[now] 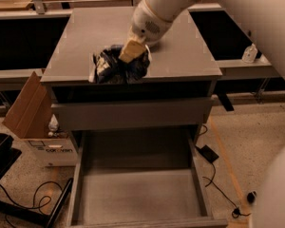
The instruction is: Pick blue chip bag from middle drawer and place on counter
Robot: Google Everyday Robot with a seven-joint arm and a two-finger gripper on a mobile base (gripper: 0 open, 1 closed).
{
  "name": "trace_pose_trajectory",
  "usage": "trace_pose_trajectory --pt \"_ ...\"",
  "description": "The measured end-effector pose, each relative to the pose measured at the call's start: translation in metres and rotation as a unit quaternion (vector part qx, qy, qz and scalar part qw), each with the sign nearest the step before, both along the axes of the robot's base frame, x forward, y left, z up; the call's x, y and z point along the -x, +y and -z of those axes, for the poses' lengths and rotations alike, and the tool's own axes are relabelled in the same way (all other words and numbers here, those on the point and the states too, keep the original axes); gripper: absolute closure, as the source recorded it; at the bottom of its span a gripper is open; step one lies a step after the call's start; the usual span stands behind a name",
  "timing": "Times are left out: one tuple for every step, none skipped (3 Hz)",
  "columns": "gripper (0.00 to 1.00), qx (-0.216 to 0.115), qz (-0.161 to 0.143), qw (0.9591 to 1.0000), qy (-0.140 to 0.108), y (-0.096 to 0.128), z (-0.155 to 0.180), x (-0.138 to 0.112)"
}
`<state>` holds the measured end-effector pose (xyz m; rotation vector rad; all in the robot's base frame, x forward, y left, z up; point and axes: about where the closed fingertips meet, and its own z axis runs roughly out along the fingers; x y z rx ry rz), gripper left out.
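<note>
The blue chip bag, crumpled dark-blue foil with white print, hangs at the front edge of the grey counter, over its near left part. My gripper is shut on the bag's top and holds it from above and behind. The white arm reaches in from the upper right and hides the back middle of the counter. The middle drawer stands pulled out below, its flat grey floor bare.
A cardboard box stands open at the cabinet's left, its brown flap raised. Cables and a black adapter lie on the speckled floor at the right. A bottle stands on the right ledge.
</note>
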<state>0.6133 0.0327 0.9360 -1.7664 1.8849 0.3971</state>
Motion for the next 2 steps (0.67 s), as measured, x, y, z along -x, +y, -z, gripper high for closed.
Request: trace_pose_trajectory --pt "1.00 -0.032 0.014 0.9990 -0.029 0.034 -0.060 -0.027" --pt "1.00 -0.084 0.035 0.9923 -0.084 0.065 -0.105 -0.058"
